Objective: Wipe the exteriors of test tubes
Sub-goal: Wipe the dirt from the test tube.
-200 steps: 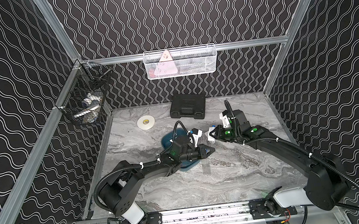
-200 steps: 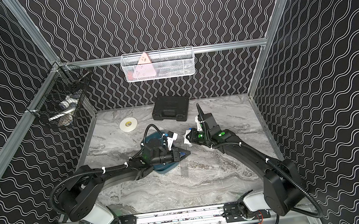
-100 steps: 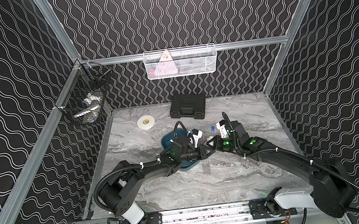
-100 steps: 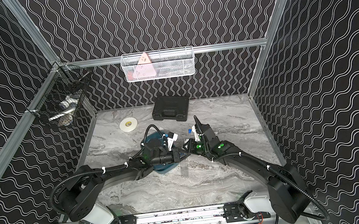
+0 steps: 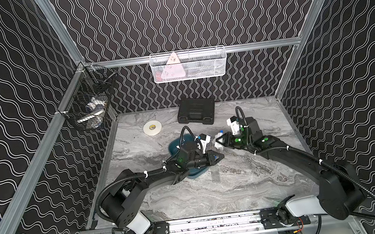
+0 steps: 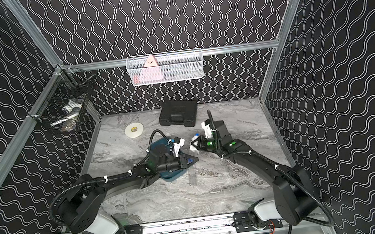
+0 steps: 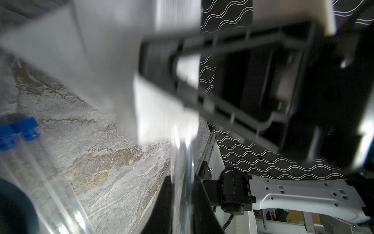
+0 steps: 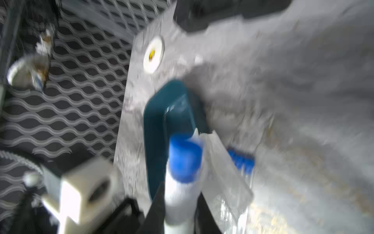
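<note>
Top views: you have the left gripper (image 5: 219, 158) closed narrow on the held tube (image 5: 220, 133), just off the right side of the tray (image 5: 172, 147). The held tube runs from those jaws toward the back, with its blue cap (image 6: 196, 135) at the far end. Your right gripper (image 5: 217, 143) meets it from the right and is part open around the tissue (image 5: 216, 146), which wraps the held tube just below the cap. Loose tubes (image 6: 192, 176) lie on the table (image 6: 192, 202) just beside the tray's near corner. Tape (image 5: 152, 127) and a case (image 5: 196, 111) sit well apart at the back. Left wrist view: the held tube (image 7: 182, 178) passes between the two dark fingers (image 7: 202, 206) and enters the tissue (image 7: 162, 113). Two loose tubes (image 7: 42, 174) with blue caps lie side by side, touching, next to the tray (image 7: 14, 204). Right wrist view: it is blurred, but you can make out the blue cap (image 8: 185, 158) standing out of the tissue (image 8: 178, 200), which is between the fingers. The tray (image 8: 157, 121) lies behind and the loose tubes (image 8: 224, 182) beside. You cannot tell whether any tubes lie in the tray.
</note>
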